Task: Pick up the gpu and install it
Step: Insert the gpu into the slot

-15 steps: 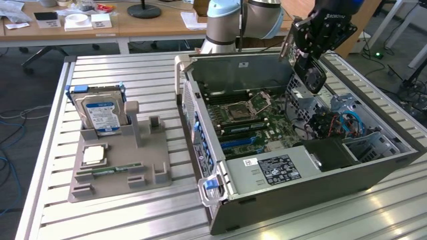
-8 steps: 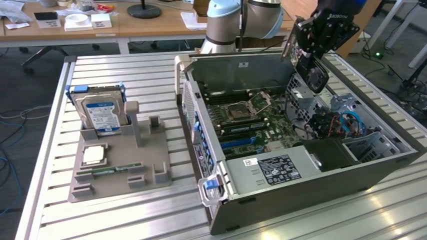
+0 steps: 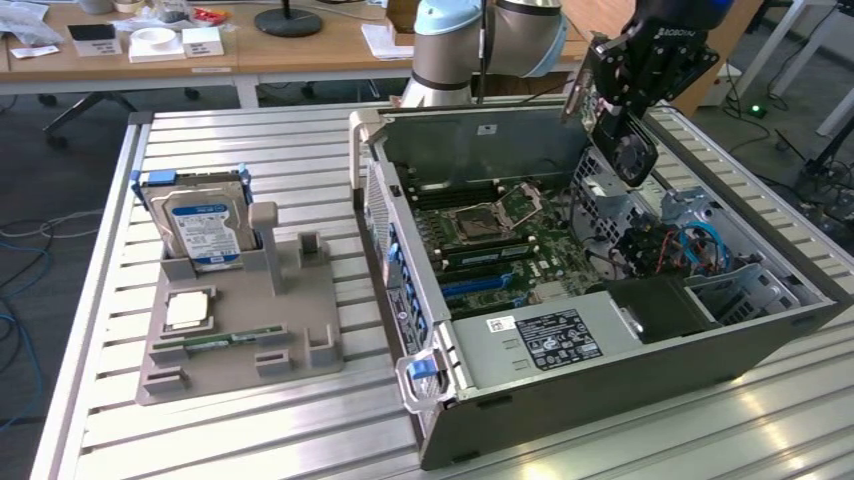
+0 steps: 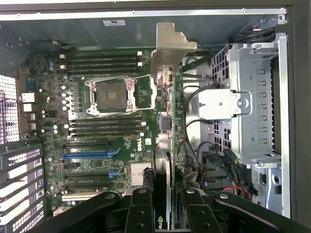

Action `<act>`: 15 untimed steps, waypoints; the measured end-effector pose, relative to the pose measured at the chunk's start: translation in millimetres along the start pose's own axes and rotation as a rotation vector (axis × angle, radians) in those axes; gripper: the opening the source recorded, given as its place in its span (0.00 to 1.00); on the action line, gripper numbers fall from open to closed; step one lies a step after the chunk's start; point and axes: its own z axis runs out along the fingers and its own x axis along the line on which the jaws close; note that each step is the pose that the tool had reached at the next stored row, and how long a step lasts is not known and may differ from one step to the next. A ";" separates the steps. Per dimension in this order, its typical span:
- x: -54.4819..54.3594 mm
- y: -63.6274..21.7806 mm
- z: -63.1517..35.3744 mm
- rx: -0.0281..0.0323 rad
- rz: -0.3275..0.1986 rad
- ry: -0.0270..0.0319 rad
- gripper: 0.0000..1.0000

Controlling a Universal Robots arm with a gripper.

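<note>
My gripper [image 3: 627, 95] hangs above the far right part of the open computer case [image 3: 627, 400], shut on the gpu [image 3: 622, 148]. The gpu is a dark card with a round fan, held on edge and hanging down from the fingers, above the case interior. In the wrist view the gpu [image 4: 164, 121] appears edge-on, its pale metal bracket [image 4: 171, 47] at the far end, clamped between the two black fingers [image 4: 140, 211]. Below it lies the motherboard [image 4: 112, 131] with its blue and black expansion slots [image 4: 90, 156].
A metal drive cage [image 4: 252, 102] and loose cables [image 4: 214, 160] sit beside the card inside the case. On the exterior view's left a grey holder tray [image 3: 240, 340] carries a hard drive [image 3: 200, 225], a processor [image 3: 187, 312] and a memory stick [image 3: 220, 341]. The arm's base [image 3: 487, 40] stands behind the case.
</note>
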 end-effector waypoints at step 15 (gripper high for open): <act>0.0 0.0 0.0 -0.0012 -0.055 0.0029 0.26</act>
